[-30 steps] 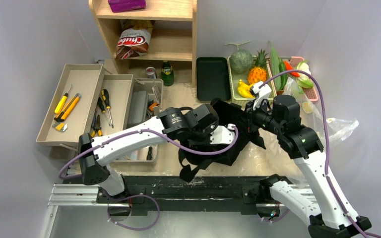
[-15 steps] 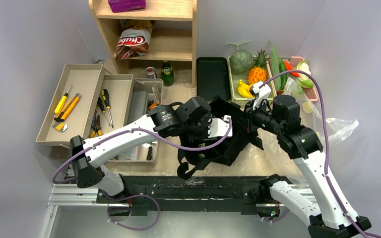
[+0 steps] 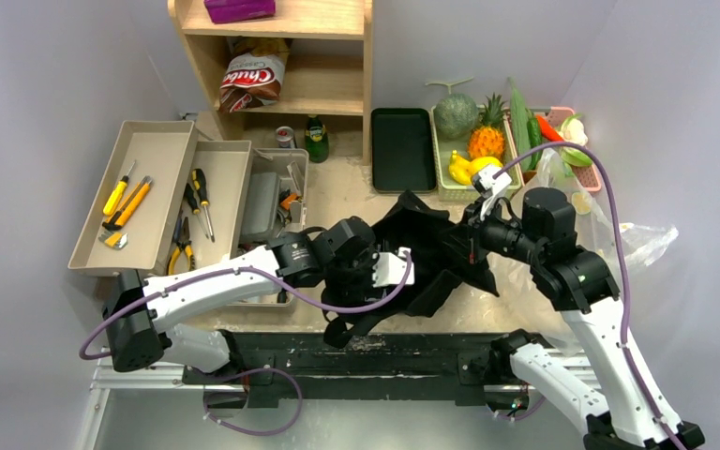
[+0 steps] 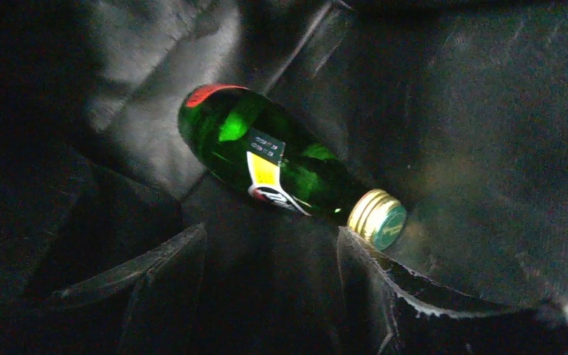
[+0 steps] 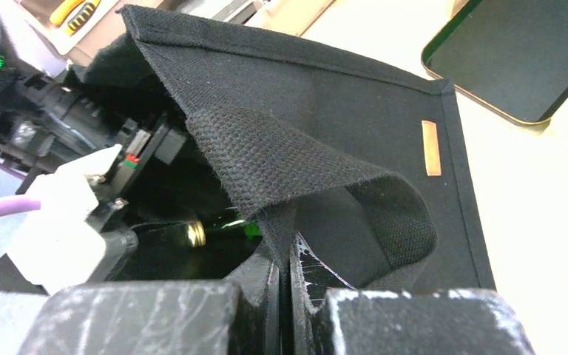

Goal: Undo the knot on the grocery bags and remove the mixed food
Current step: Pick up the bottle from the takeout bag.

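The black cloth bag (image 3: 442, 251) lies in the middle of the table, its mouth held up. My right gripper (image 5: 285, 255) is shut on a fold of the bag's cloth (image 5: 281, 159) and lifts it; in the top view the gripper (image 3: 470, 246) sits at the bag's right side. My left gripper (image 4: 270, 235) is open inside the bag. A green bottle (image 4: 266, 166) with a gold cap (image 4: 377, 218) lies on its side just beyond the fingertips, untouched. The cap also shows in the right wrist view (image 5: 194, 234). The crinkly clear plastic bag (image 3: 633, 239) lies at the right.
A melon (image 3: 455, 114), pineapple (image 3: 486, 139), yellow fruit (image 3: 469, 169), cucumber (image 3: 522, 117) and red pepper (image 3: 546, 127) sit in trays at the back right. A flat black tray (image 3: 402, 148) lies beside them. A chip packet (image 3: 251, 80) is on the shelf. Tool trays (image 3: 136, 192) stand left.
My left arm has drawn back toward the near left, its wrist now lower at the bag's mouth. My right gripper has shifted slightly nearer, still holding the cloth.
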Controlling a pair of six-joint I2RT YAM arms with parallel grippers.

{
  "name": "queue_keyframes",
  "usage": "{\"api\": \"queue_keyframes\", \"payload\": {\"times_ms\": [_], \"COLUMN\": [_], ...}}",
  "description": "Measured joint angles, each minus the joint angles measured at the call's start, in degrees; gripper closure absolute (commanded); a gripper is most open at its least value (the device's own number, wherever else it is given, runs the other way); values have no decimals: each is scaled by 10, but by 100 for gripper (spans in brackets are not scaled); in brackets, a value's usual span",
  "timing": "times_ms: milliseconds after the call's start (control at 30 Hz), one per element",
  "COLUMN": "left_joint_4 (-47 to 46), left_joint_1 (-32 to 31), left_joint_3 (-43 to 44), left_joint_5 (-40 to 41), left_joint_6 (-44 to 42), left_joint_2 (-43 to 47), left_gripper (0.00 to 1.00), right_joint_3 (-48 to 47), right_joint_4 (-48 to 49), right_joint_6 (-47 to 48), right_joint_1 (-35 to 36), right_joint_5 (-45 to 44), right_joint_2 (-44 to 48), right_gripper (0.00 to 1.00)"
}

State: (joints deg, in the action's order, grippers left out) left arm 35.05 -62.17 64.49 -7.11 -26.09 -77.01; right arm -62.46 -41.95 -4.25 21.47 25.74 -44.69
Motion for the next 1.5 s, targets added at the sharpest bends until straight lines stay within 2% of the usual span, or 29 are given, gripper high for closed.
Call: {"api": "queue_keyframes", "payload": {"times_ms": [67,267,467,533,667,700,900,1067,1267,1500], "left_joint_4": [-8,-27,-32,-36,-43,-43,-37,7,137,230], "left_joint_1": [0,-7,-29,-30,-30,-28,-16,-16,-16,-14], "left_joint_3": [-13,-19,-23,-29,-37,-35,-16,-4,128,255], "left_joint_5": [-1,3,70,95,136,153,139,141,117,85], "left_joint_6": [7,46,92,101,110,115,104,53,-15,-72], "left_joint_2": [0,-7,-99,-131,-169,-174,-188,-149,-123,-121], "left_gripper": [31,31,33,44,91,100,100,100,100,100], "right_joint_3": [0,0,0,0,0,0,0,0,2,7], "right_joint_4": [-7,-14,-18,-22,-27,-28,-29,-30,-17,-3], "right_joint_6": [2,2,2,2,2,2,2,2,2,1], "right_joint_1": [0,0,0,0,2,2,2,2,2,2], "right_joint_5": [6,8,8,8,3,1,-18,-23,-27,-40], "right_joint_2": [6,14,14,14,13,14,21,21,18,12], "right_gripper": [100,100,100,100,100,100,100,100,100,100]}}
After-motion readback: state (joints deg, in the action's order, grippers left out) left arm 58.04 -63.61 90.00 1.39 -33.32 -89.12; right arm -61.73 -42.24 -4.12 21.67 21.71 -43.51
